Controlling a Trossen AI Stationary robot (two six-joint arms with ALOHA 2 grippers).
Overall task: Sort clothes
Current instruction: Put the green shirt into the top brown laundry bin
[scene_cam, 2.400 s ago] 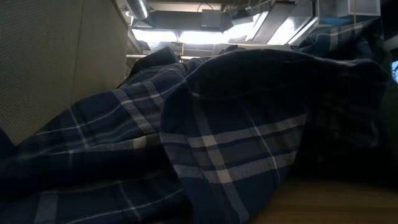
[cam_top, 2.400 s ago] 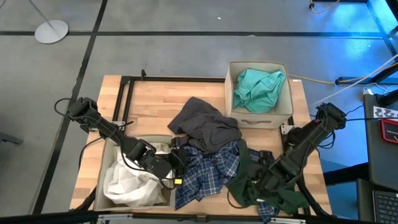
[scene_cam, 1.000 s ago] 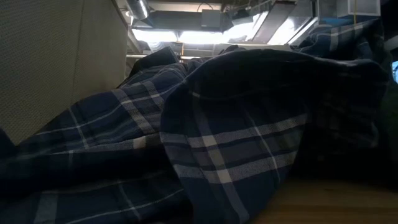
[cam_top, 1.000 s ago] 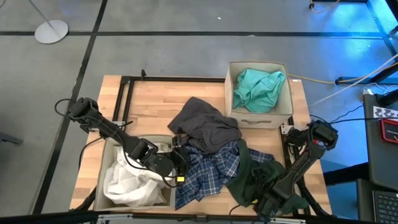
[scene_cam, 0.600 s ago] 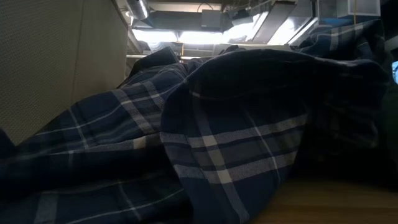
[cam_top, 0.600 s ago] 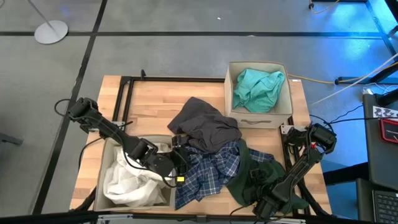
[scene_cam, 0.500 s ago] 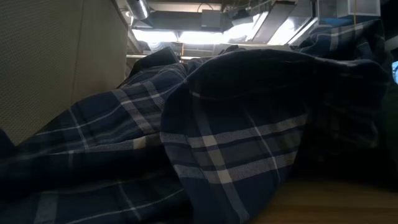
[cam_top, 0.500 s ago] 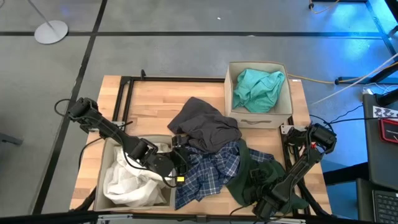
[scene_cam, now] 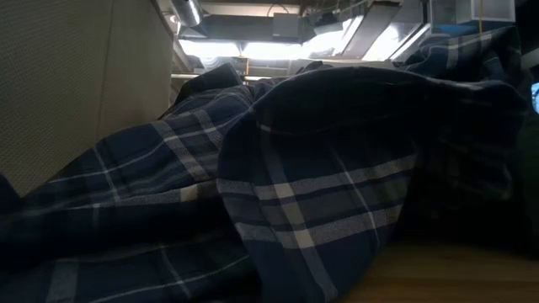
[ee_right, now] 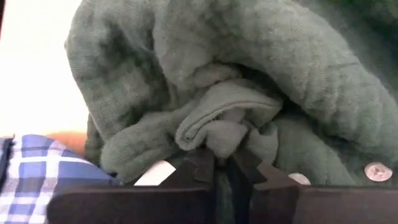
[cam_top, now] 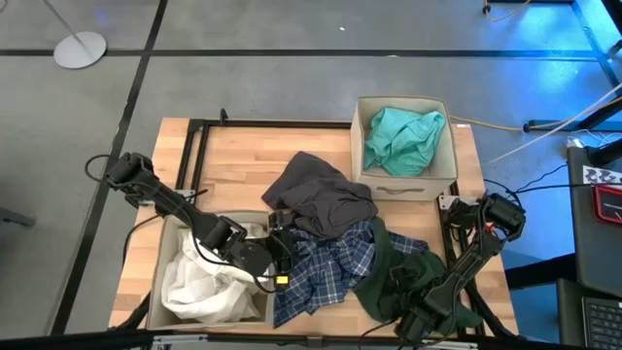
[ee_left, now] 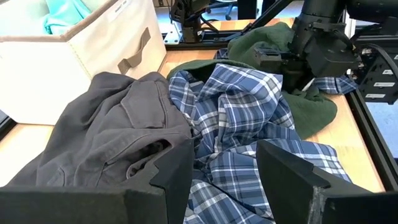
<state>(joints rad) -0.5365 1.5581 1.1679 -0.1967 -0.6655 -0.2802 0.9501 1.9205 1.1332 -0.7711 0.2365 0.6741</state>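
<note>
The clothes lie heaped in the table's middle. A dark grey garment (cam_top: 316, 194) sits farthest back, and a blue-white plaid shirt (cam_top: 326, 267) lies in front of it. A dark green garment (cam_top: 389, 267) rests on the table's near right. My right gripper (cam_top: 400, 297) is shut on the green garment. My left gripper (ee_left: 224, 168) stands part open high above the plaid shirt's left edge (cam_top: 282, 255), beside the near-left bin, touching nothing. The plaid shirt (scene_cam: 295, 194) fills the low view. My right gripper pinches a bunched fold of the dark green garment (ee_right: 224, 134) between its two fingers (ee_right: 199, 165); several layers are gathered there. It comes in slanting down from the table's near right. The garment still lies on the table, slack.
A beige bin (cam_top: 362, 146) at the far right holds a teal garment (cam_top: 403, 136). Another beige bin (cam_top: 155, 292) at the near left holds white garments (cam_top: 199, 287). Bare wood shows at the far left (cam_top: 243, 165). A black frame (cam_top: 194, 146) runs along the table's left.
My right arm has sunk a lot toward the table's near edge, down to the dark green garment. The clothes and my left arm have kept still.
</note>
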